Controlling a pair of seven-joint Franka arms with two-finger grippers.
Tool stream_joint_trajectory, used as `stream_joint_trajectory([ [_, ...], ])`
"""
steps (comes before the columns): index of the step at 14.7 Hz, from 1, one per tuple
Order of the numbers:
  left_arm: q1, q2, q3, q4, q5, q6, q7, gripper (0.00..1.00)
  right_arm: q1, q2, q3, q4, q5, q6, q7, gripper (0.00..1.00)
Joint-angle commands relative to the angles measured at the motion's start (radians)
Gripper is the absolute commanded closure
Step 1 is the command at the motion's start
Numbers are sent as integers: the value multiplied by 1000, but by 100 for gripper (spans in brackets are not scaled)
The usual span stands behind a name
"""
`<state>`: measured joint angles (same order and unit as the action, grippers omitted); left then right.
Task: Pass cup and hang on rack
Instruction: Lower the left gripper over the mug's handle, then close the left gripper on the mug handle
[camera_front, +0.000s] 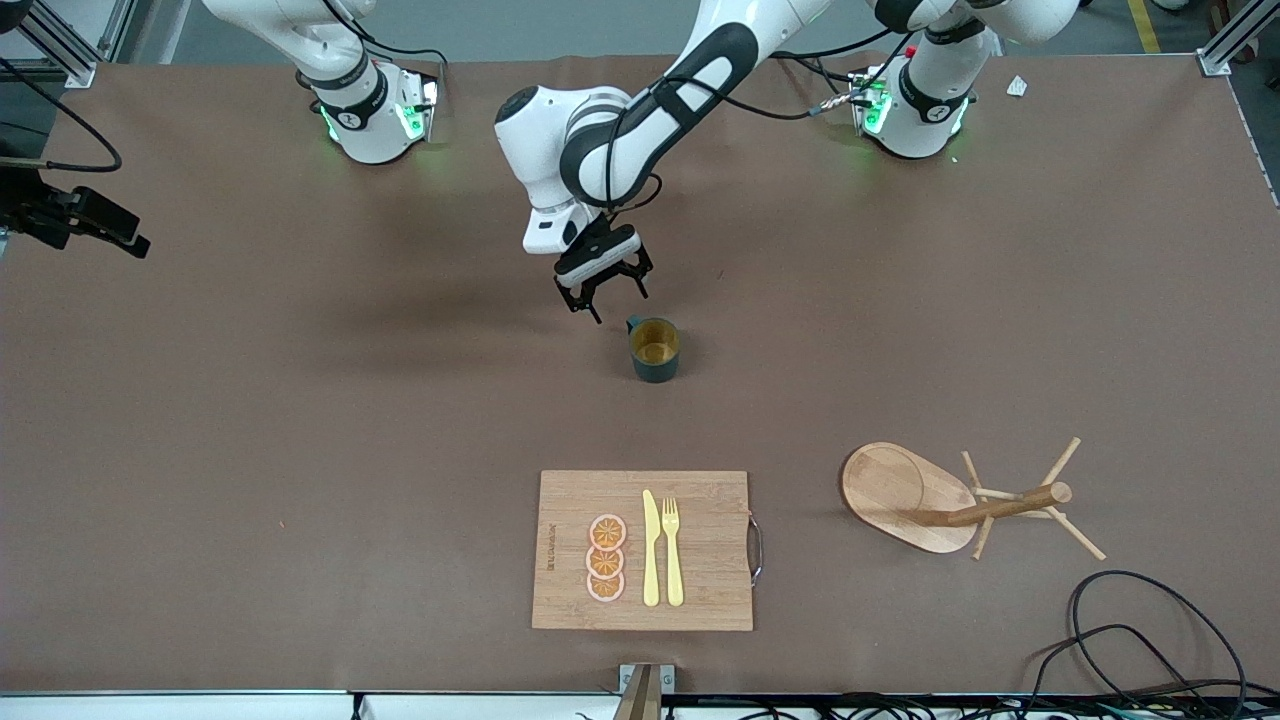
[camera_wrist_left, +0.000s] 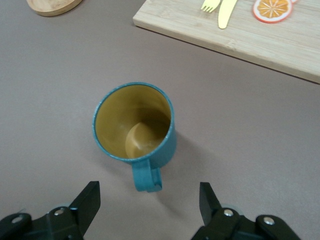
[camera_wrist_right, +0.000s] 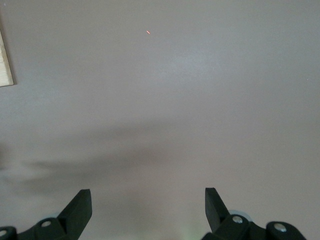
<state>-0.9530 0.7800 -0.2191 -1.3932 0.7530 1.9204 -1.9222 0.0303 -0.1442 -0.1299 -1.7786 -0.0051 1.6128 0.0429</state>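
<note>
1. Left wrist view shows you the left gripper (camera_wrist_left: 147, 200) spread wide and holding nothing, its fingers (camera_wrist_left: 89, 197) on either side of the handle of the cup (camera_wrist_left: 134, 125) but not touching it.
2. You can see the cup standing upright on the table (camera_front: 300, 400) near its middle, handle turned toward the gripper, just clear of it.
3. Your right gripper (camera_wrist_right: 147, 205) is also spread and empty over bare table; that arm waits.
4. Nearer the front camera lies the board (camera_front: 700, 520) with knife (camera_front: 651, 548), fork (camera_front: 672, 550) and orange slices (camera_front: 606, 560).
5. The rack (camera_front: 900, 490) sits toward the left arm's end of the table, pegs bare.
6. By my judgement you are at the start: nothing is grasped, and the pickup, any pass and the hanging all remain.
</note>
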Motion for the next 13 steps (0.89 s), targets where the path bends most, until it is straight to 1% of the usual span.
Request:
stream_joint_trajectory([
  [1, -32, 33, 10, 20, 72, -11, -93, 14, -16, -31, 18, -38, 19, 22, 2, 0],
  [5, -59, 87, 12, 17, 153, -14, -199, 16, -13, -31, 24, -30, 33, 16, 6, 0],
  [9, -52, 94, 12, 17, 164, -30, -208, 19, -6, -31, 27, -15, 33, 10, 6, 0],
  [10, -52, 94, 14, 16, 166, -35, -208, 23, 2, -29, 27, -15, 30, 12, 5, 0],
  [11, -50, 88, 12, 16, 161, -49, -210, 28, 13, -31, 27, -13, 25, 12, 5, 0],
  [13, -32, 82, 12, 17, 158, -67, -210, 30, 16, -29, 27, -13, 22, 12, 5, 0],
])
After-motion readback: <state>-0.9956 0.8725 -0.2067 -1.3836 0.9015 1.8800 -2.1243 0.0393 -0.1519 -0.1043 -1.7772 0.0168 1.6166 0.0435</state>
